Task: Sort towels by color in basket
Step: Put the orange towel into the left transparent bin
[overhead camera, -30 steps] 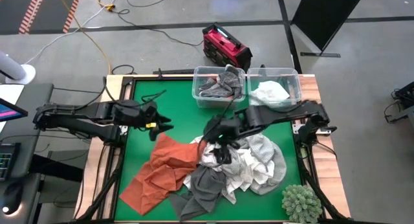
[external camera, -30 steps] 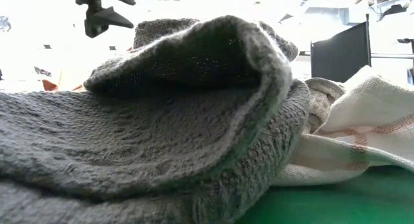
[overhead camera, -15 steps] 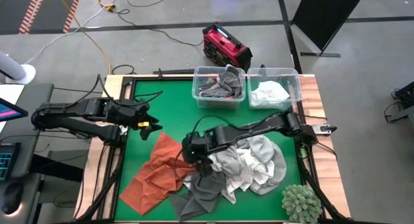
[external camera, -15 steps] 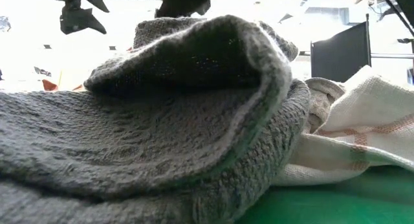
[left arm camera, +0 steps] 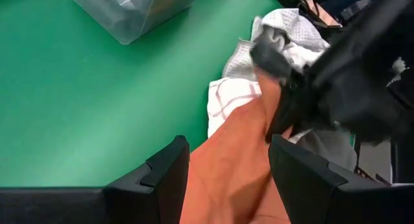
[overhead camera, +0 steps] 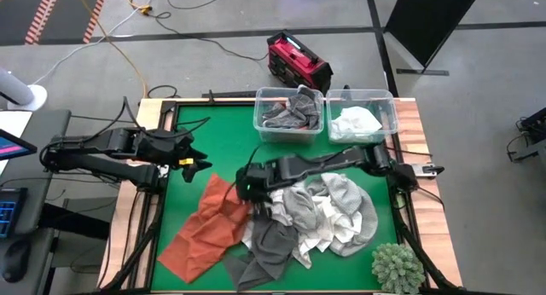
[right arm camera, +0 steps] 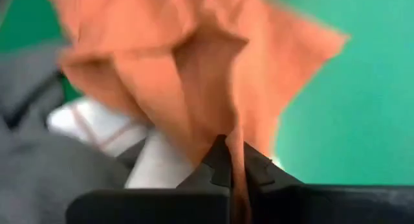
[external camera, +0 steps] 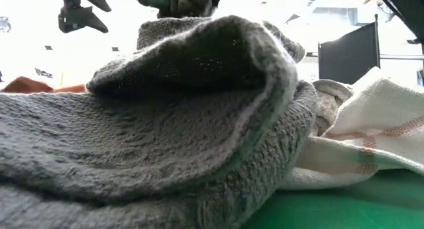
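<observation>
The green bench carries a heap of towels across its near half: grey, white and checked cloths piled at the middle and right. An orange towel spreads toward the left front corner, touching the heap. Two clear bins stand side by side at the far edge; the left one holds grey cloths, the right one a white cloth. A spiky green plant ball sits at the right front corner. The right end effector reaches across the heap and is clenched on a fold of the orange towel's edge. The left end effector hangs over bare green, just beside the orange towel, fingers apart, grasping nothing.
</observation>
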